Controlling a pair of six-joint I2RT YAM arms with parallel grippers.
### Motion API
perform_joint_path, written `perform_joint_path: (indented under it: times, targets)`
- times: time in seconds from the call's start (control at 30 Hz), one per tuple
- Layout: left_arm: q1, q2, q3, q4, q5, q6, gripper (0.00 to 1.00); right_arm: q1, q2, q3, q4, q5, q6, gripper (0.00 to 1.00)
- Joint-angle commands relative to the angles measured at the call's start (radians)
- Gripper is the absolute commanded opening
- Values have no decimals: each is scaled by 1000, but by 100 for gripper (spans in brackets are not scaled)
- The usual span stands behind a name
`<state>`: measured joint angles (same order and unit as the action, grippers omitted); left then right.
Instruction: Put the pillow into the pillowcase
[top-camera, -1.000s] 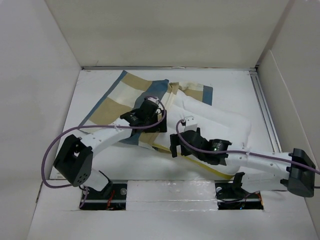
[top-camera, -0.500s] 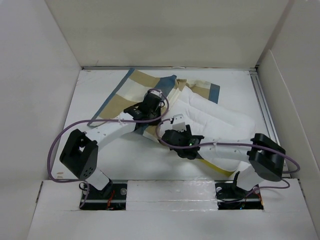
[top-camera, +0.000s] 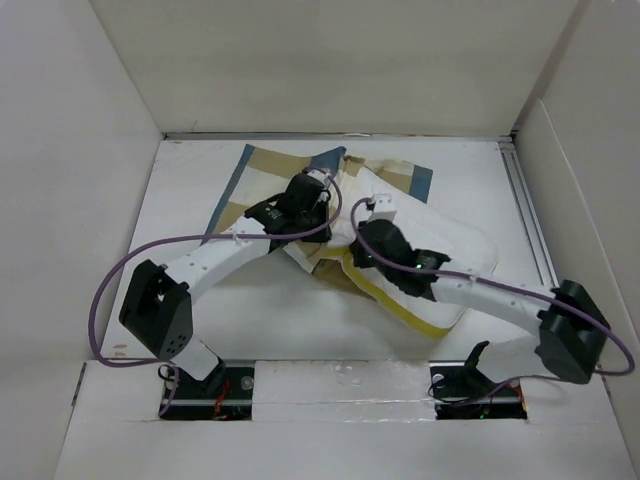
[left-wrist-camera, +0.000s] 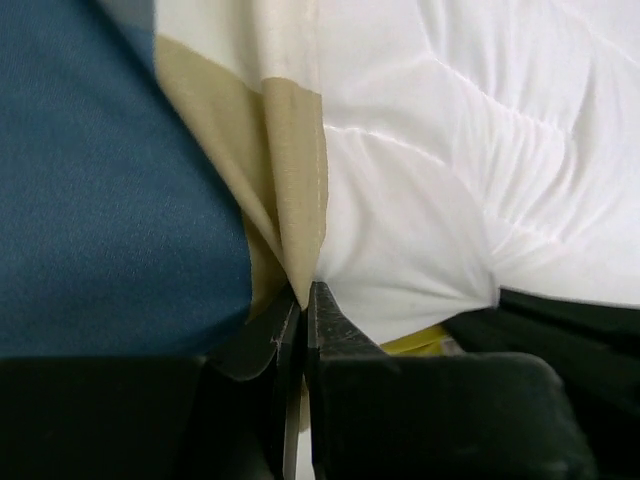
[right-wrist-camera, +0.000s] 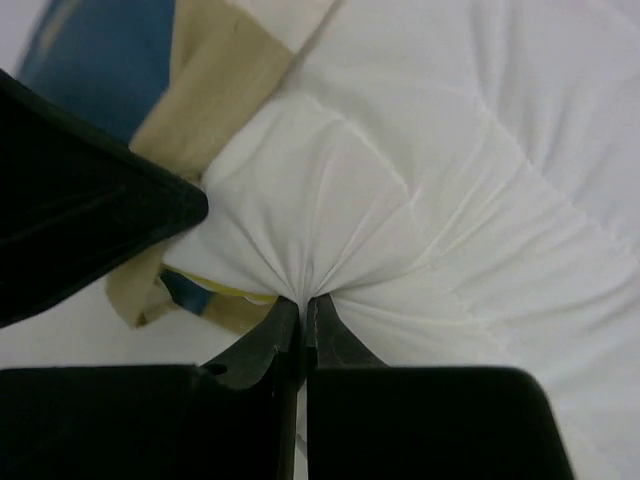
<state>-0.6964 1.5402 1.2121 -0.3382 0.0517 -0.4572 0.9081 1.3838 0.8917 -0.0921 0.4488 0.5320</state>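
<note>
While the left gripper (left-wrist-camera: 303, 290) pinches the tan hem of the pillowcase (left-wrist-camera: 100, 200) between closed fingers, the right gripper (right-wrist-camera: 303, 300) is clamped on a puckered fold of the pillow (right-wrist-camera: 450, 200). Plump, white and quilted with a yellow edge, the pillow has the blue, tan and cream checked case spread at its left, the case's edge lapping that end. Under the pillow is a white table (top-camera: 500, 180), enclosed by pale walls (top-camera: 330, 70).

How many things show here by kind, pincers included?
pillow: 1
pillowcase: 1
pincers: 2 (left pincer shut on the pillowcase, right pincer shut on the pillow)
Total: 4
</note>
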Motion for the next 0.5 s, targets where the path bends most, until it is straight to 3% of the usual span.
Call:
perform_joint_path:
  times: [0.0, 0.13, 0.23, 0.47]
  targets:
    - [-47, -15, 73, -67, 74, 8, 0, -119, -161, 13, 319, -153, 52, 0]
    - [-159, 15, 163, -131, -10, 8, 0, -201, -206, 13, 319, -186, 81, 0]
    - [-182, 15, 188, -131, 2, -6, 0, -225, -215, 0, 328, -196, 117, 0]
    - [-183, -18, 165, 69, 77, -104, 0, -149, -195, -126, 504, -294, 126, 0]
